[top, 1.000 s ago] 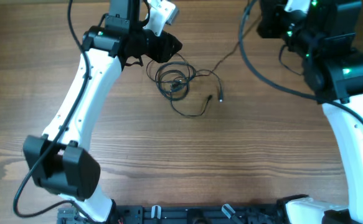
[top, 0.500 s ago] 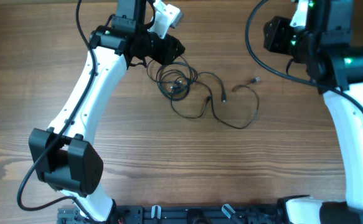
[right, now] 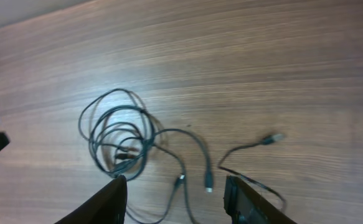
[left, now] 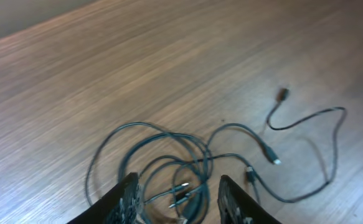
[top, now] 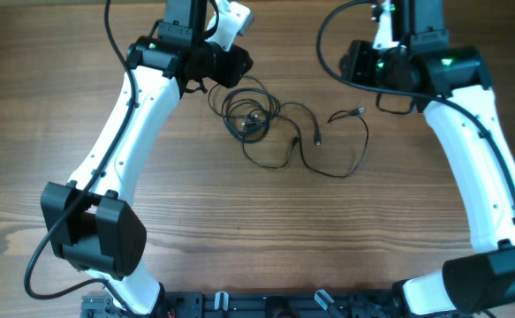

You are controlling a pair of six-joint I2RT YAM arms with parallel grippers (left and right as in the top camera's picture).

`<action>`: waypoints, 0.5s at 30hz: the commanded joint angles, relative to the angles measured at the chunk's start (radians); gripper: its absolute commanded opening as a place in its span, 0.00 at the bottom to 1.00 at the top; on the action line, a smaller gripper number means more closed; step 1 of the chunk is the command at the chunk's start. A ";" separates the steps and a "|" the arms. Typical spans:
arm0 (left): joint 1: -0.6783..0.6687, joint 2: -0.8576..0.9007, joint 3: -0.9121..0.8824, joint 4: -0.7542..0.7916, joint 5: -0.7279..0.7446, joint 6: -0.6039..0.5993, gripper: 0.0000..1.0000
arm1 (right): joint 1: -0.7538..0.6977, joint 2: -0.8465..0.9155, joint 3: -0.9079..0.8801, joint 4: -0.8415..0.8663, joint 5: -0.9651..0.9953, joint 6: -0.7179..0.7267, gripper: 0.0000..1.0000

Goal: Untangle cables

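The cables (top: 253, 117) lie on the wooden surface (top: 239, 230) as a small coil with loose loops trailing out. Left tool (left: 178, 186) hangs over the coil, fingers apart, ungripped. Right tool (right: 176, 183) hovers beside the coil's trailing loops, fingers apart.

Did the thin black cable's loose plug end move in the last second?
Yes. The plug end now lies on the table, right of the coil, which stayed put; earlier it was out of sight, its strand leading up toward the right arm.
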 commanded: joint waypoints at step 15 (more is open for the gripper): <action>-0.001 0.004 0.014 0.045 -0.238 -0.199 0.42 | 0.134 0.120 -0.028 0.017 0.012 -0.034 0.54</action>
